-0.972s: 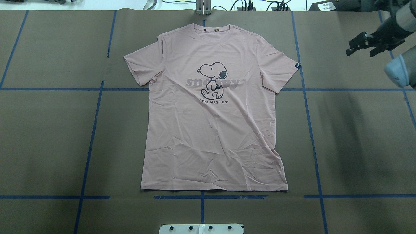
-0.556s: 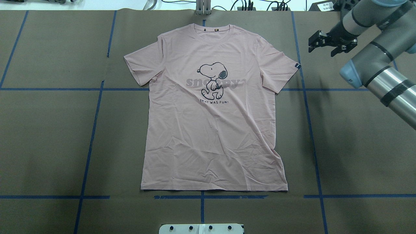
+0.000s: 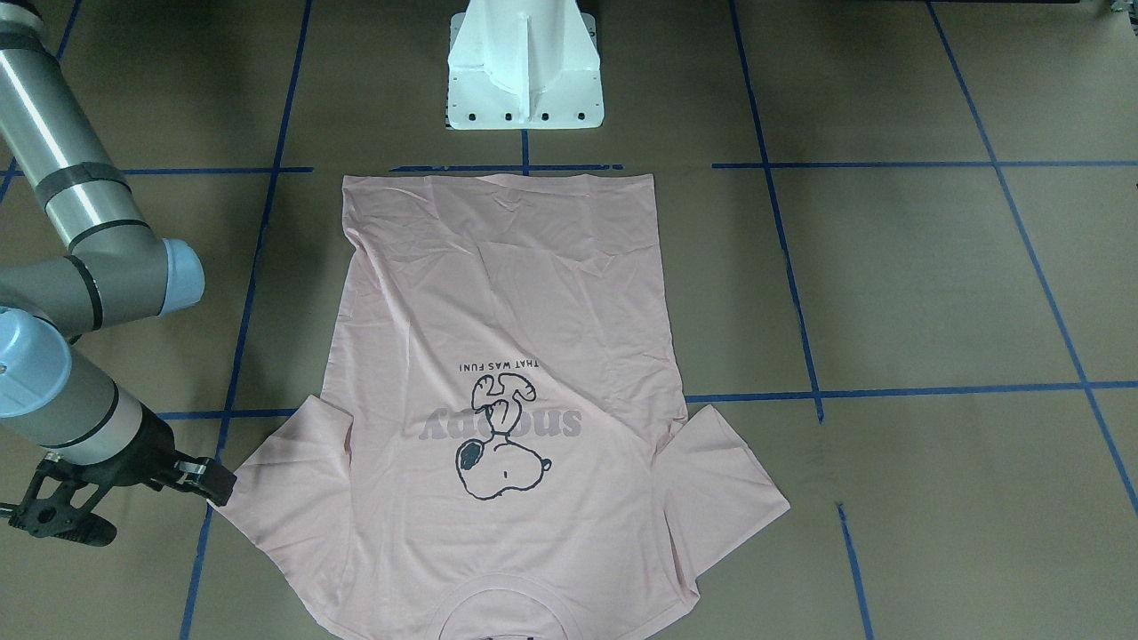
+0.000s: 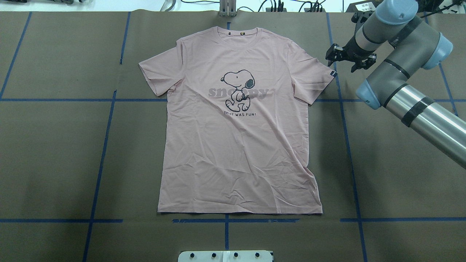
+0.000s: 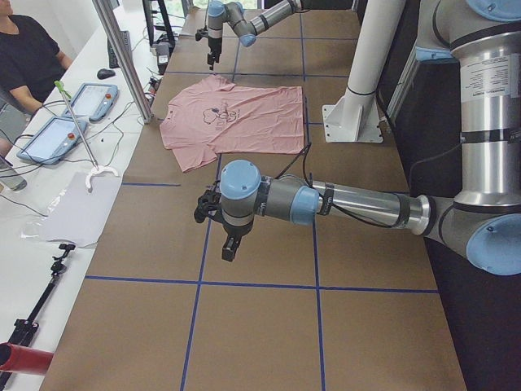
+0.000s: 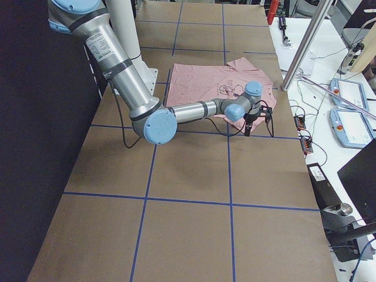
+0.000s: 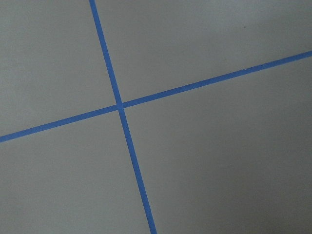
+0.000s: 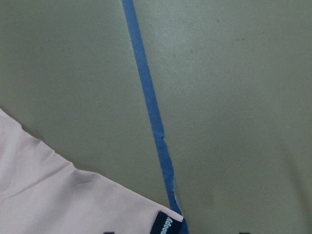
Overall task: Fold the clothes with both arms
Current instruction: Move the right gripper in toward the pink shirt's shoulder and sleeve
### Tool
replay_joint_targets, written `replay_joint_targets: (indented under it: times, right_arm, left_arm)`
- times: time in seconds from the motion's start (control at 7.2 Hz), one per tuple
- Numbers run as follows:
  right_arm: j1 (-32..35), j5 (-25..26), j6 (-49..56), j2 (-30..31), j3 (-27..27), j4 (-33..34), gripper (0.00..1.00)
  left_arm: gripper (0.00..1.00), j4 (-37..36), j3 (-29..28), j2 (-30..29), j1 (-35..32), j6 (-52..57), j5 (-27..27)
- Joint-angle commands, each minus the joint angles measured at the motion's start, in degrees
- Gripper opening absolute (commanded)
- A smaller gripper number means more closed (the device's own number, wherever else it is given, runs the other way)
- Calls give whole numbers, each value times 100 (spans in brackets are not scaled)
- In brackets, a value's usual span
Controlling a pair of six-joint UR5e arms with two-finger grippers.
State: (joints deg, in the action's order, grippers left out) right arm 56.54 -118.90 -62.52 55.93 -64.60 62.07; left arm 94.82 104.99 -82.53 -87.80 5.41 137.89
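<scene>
The pale pink T-shirt [image 4: 238, 120] lies flat on the brown table, Snoopy print up, collar at the far side; it also shows in the front view [image 3: 498, 400]. My right gripper [image 4: 347, 61] hangs open just right of the sleeve with the small black tag [image 4: 333, 74], above the table and not touching the cloth. In the front view the right gripper [image 3: 133, 508] is by the sleeve's edge. The right wrist view shows that sleeve corner [image 8: 73, 200] and tag [image 8: 165, 224]. My left gripper [image 5: 225, 240] hovers over bare table well left of the shirt; it is open.
Blue tape lines [image 4: 347, 145] grid the brown table. The white pedestal base [image 3: 524, 67] stands at the robot's edge, near the shirt's hem. A side bench with tablets [image 5: 49, 134], a metal pole [image 5: 122, 57] and a seated person [image 5: 28, 57] is on the far side.
My right arm has swung in from the table's right edge leftward, and its open gripper now hangs next to the shirt's right sleeve. The shirt has not moved.
</scene>
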Motion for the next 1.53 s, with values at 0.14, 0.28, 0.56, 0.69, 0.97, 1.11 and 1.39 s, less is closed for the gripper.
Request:
replay_joint_targets:
  times: [0.14,0.28,0.56,0.69,0.97,1.11,1.39]
  right_arm:
    - [-152,253,-41,-56,157,7,78]
    - [-187,331,-41,-64,166,7,74]
    - [-205,481,-41,-160,201,7,61]
    - [-223,534,-32,-196,324,7,55]
    - [-214,534,-32,-196,351,7,46]
    - [-214,543,-32,-196,360,7,43]
    - [-223,543,-41,-196,360,7,12]
  left_arm:
    - [100,90,-58,9,0,-4,54]
    - [100,98,-58,9,0,-4,54]
    - [100,169,-49,9,0,-4,54]
    - [100,169,-49,9,0,-4,54]
    - [100,177,-49,9,0,-4,133]
    - [100,177,-41,9,-9,-4,133]
    - [100,177,-23,17,-9,-4,133]
